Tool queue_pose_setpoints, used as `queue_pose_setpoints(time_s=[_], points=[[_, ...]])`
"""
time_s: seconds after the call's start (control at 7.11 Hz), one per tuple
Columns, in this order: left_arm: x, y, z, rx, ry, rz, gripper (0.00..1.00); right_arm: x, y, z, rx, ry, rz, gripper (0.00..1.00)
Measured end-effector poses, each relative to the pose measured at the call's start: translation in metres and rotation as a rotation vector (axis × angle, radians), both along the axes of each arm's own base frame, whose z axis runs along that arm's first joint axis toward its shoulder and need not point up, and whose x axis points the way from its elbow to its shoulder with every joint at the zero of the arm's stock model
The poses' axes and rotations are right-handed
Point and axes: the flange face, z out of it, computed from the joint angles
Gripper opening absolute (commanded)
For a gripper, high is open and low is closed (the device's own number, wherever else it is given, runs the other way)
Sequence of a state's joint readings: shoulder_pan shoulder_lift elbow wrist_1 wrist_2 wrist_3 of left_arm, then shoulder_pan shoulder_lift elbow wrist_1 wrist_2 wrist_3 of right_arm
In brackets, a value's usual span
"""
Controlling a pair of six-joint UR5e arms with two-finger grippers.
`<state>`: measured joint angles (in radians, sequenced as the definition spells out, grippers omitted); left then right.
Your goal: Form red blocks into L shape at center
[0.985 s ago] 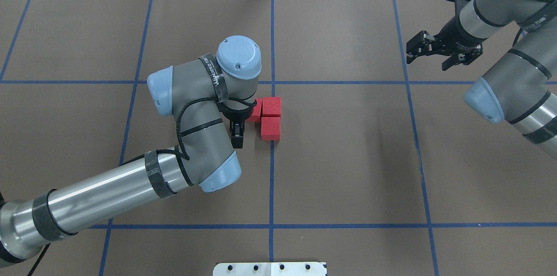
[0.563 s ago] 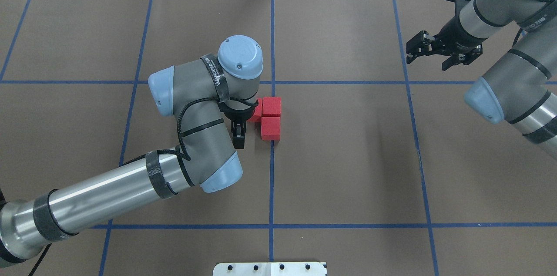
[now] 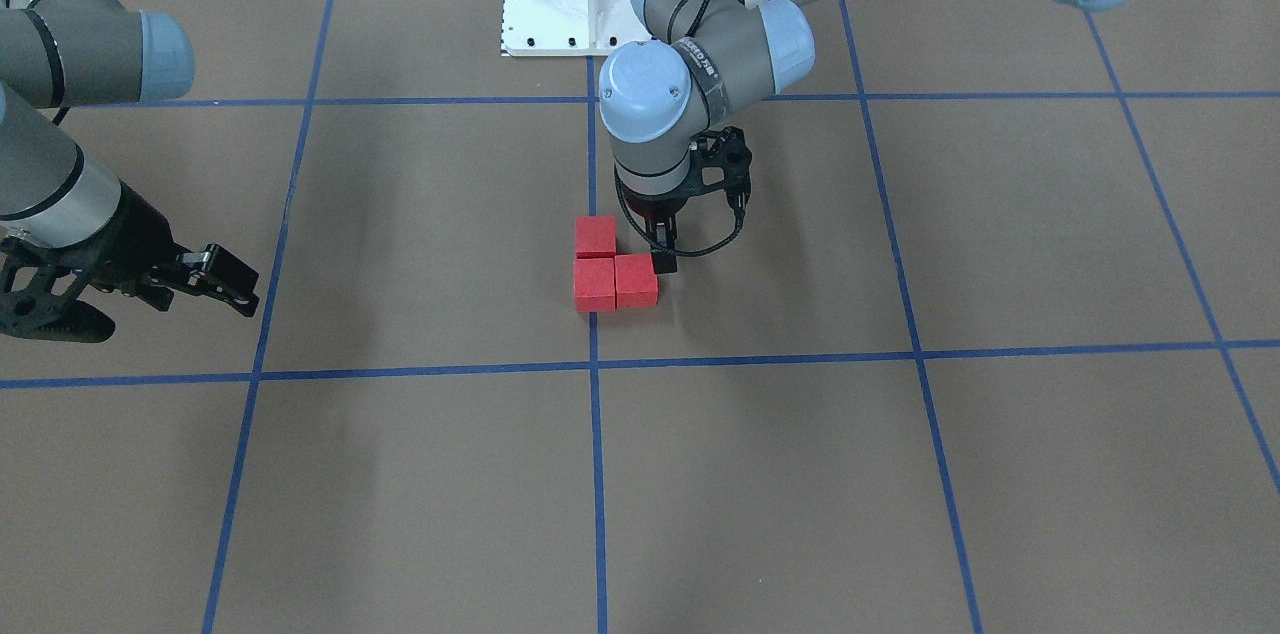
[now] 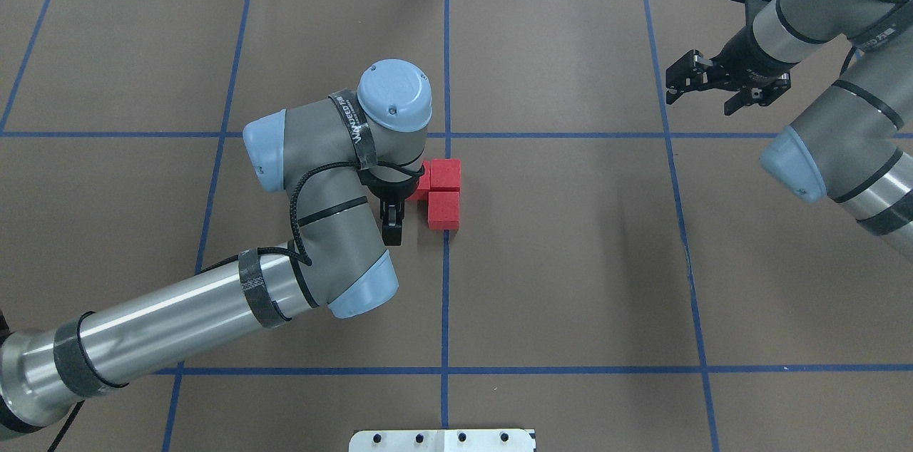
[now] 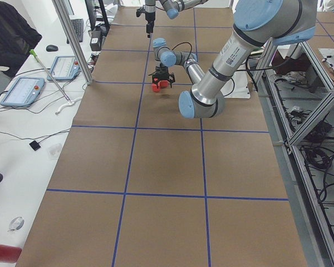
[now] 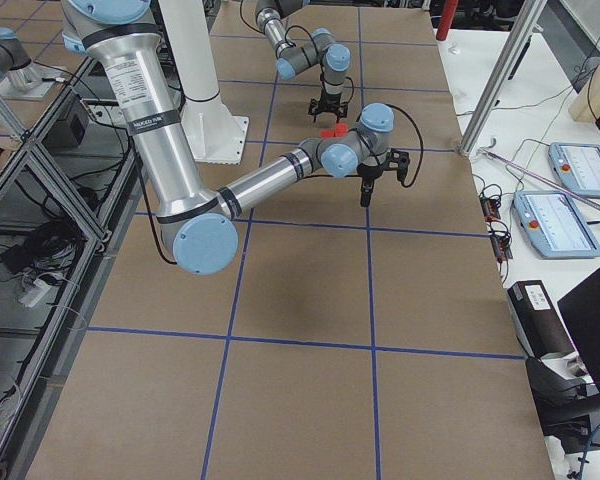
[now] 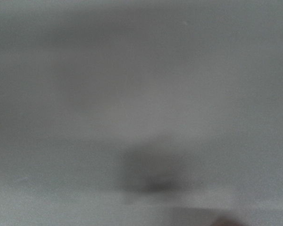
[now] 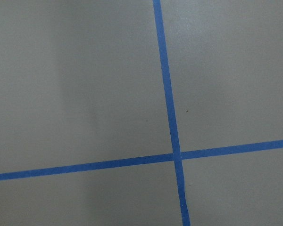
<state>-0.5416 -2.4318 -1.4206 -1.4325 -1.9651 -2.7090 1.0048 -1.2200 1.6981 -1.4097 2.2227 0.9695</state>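
1. The table point(image 4: 570, 259) is a brown sheet with a blue-taped grid. It shows no change over the last second.
2. The left arm point(image 4: 178, 324) reaches in to the center point(image 4: 447, 149). Since a second ago its wrist has crept slightly toward the middle tape line point(image 4: 445, 295), and in the overhead view it now covers a little more of the outer block point(image 3: 636, 281). The right arm point(image 4: 842, 124) sits off to the robot's right, unmoved.
3. The right gripper point(image 4: 702, 92) has its jaws spread and empty, well apart from the blocks. Its wrist view shows only a tape crossing.
4. The left gripper point(image 4: 389, 201) looks released and holds nothing. The overhead view shows one finger on the robot's side of the wrist. The front view shows another finger point(image 3: 660, 249) on the opposite side, just beside the outer block; I cannot tell whether it touches. The left wrist view is a grey blur and unusable.
5. The red blocks point(image 3: 596, 280) number three and sit flush. Two lie on the tape line, and the outer block joins the farther one on the robot's left, making an L. The two uncovered blocks have not shifted.
6. Reading: only the arm moves, not the blocks, so placement looks done. The likely remainder is lifting the left gripper clear without dragging the outer block.
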Motion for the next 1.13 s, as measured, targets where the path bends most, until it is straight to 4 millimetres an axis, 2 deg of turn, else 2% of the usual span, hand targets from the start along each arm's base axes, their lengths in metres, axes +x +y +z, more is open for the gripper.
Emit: queue_pose_setpoints(time_s=[0.28, 0.42, 0.7, 0.84, 0.98, 1.13], points=[[-0.005, 0.004, -0.001, 0.005, 0.007, 0.002, 1.00, 0.000, 0.000, 0.000, 0.000, 0.000, 0.000, 0.99], [-0.017, 0.011, 0.002, 0.022, 0.019, 0.016, 1.00, 0.000, 0.000, -0.001, 0.001, 0.000, 0.000, 0.99], [-0.068, 0.032, 0.020, 0.113, 0.053, 0.093, 1.00, 0.001, -0.001, -0.001, 0.003, -0.001, 0.001, 0.99], [-0.091, 0.032, 0.028, 0.177, 0.060, 0.144, 1.00, 0.006, -0.003, -0.001, 0.005, -0.001, 0.008, 0.99], [-0.118, 0.030, 0.042, 0.262, 0.062, 0.215, 1.00, 0.017, -0.008, 0.000, 0.007, 0.001, 0.024, 0.99], [-0.157, 0.032, 0.060, 0.372, 0.068, 0.304, 1.00, 0.033, -0.015, 0.003, 0.020, 0.007, 0.033, 0.99]])
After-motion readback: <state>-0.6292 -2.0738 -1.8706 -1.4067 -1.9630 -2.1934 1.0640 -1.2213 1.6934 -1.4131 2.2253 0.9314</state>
